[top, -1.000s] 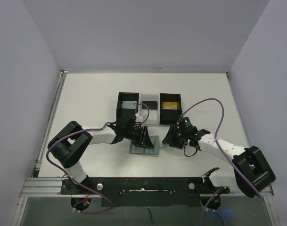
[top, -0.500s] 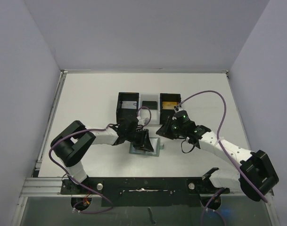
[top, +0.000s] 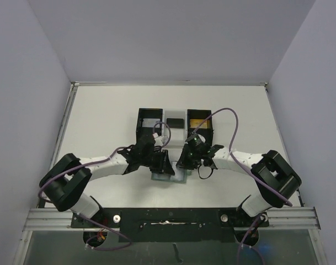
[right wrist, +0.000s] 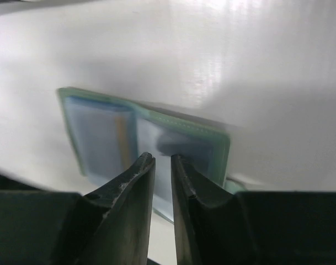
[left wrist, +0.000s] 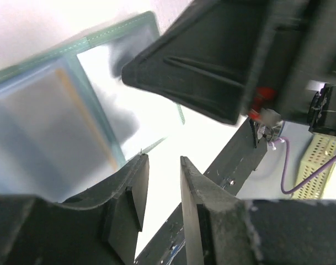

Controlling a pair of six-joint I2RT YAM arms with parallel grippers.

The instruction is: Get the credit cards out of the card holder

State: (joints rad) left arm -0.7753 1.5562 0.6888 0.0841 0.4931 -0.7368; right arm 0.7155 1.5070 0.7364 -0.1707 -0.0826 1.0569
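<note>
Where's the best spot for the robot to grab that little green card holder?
Probably its thin outer edge, coming in low from the side. The card holder lies open and flat on the table, so from straight above there is nothing sticking up to pinch.

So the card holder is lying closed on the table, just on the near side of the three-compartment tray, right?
Not quite. The card holder lies open, not closed: the right wrist view shows its two pale blue pockets side by side, facing up. The rest holds: it is on the table, just on the near side of the three-compartment tray.
</note>
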